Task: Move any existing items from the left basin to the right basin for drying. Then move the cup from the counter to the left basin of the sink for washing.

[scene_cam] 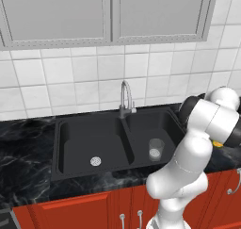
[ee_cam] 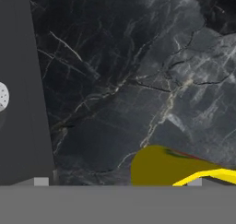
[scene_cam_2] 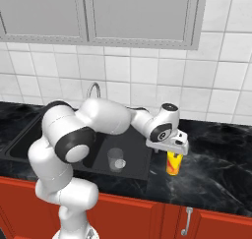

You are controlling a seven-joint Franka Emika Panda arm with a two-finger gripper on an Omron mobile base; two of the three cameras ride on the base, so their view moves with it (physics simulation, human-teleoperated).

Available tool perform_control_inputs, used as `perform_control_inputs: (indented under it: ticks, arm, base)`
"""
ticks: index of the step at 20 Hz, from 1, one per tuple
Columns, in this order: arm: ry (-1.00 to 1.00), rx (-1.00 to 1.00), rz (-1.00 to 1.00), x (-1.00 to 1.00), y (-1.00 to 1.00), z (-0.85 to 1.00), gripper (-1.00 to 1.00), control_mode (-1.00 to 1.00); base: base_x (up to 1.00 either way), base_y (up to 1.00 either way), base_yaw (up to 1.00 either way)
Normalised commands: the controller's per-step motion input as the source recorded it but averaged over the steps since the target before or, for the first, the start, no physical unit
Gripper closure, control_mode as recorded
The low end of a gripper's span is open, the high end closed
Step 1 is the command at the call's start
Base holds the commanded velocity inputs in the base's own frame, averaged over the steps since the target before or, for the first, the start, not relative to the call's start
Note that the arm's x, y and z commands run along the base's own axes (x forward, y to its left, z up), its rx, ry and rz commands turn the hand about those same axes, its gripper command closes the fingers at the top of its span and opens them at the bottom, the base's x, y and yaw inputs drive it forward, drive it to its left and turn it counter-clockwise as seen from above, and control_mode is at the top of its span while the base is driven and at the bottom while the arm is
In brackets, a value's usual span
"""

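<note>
The clear glass tumbler (scene_cam: 156,149) (scene_cam_2: 116,160) stands upright in the right basin (scene_cam: 143,129) (scene_cam_2: 135,157). The left basin (scene_cam: 80,145) holds nothing but its silver drain (scene_cam: 95,161). On the black marble counter (scene_cam_2: 216,169) (ee_cam: 115,80) to the right of the sink stands the yellow cup (scene_cam_2: 173,165) (ee_cam: 166,168), a sliver of which shows past the arm (scene_cam: 217,143). My gripper (scene_cam_2: 167,152) (ee_cam: 117,182) hangs open just above the cup's rim. Its fingertips (ee_cam: 40,181) are wide apart, and the cup sits toward the right one in the hand view.
The curved chrome tap (scene_cam: 125,97) (scene_cam_2: 93,91) rises behind the sink's divider. A tiled wall and grey cupboards stand behind the counter. My own arm stretches over the right basin. Red cabinet doors (scene_cam_2: 206,223) sit below the counter's front edge.
</note>
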Motion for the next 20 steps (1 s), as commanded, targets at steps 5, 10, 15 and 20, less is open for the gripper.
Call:
perform_control_inputs:
  ticks: [5, 10, 15, 20]
  arm:
    - [0.02, 0.0, 0.05, 0.06, 0.0, -0.14, -1.0, -1.0]
    - [0.03, 0.0, 0.06, 0.03, 0.0, -0.15, 1.0, -1.0]
    - [0.05, 0.0, 0.03, 0.0, 0.0, -0.16, 1.0, -1.0]
    - [0.02, 0.0, 0.0, -0.02, 0.0, -0.02, 1.0, -1.0]
  base:
    - [0.0, 0.0, 0.0]
    - [0.0, 0.0, 0.0]
    - [0.0, 0.0, 0.0]
    - [0.0, 0.0, 0.0]
